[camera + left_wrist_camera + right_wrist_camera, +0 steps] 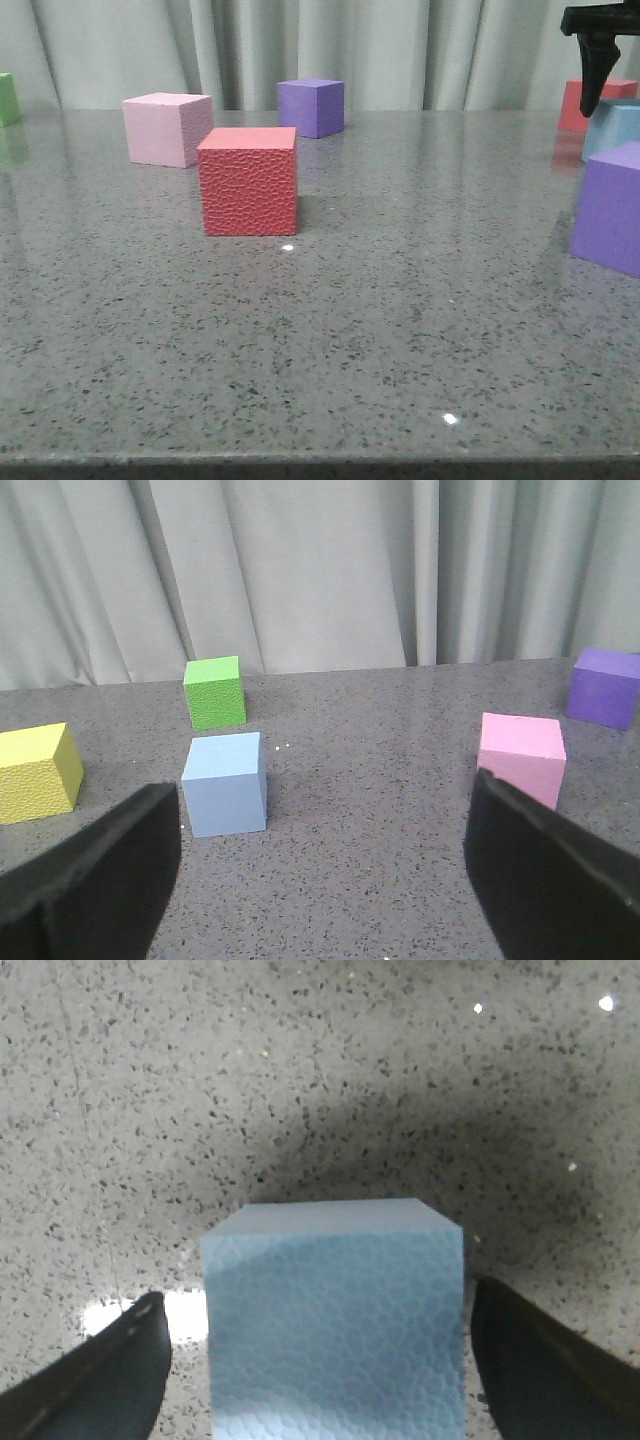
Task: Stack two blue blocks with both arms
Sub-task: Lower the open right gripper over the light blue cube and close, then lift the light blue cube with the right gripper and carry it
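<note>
One pale blue block (618,130) stands at the far right of the table. My right gripper (592,95) hangs just above it. In the right wrist view this block (335,1310) sits between the two open fingers (110,1370) of the right gripper (318,1300), with a gap on each side. The second pale blue block (225,783) shows in the left wrist view, on the table ahead of the left gripper (325,795) and nearer its one finger. The left gripper is open and empty. It is out of the front view.
A red textured cube (248,181), a pink cube (167,128) and a purple cube (312,106) stand mid-table. A purple cube (610,208) and a red cube (575,108) flank the right blue block. Green (214,691) and yellow (38,771) cubes stand near the left one.
</note>
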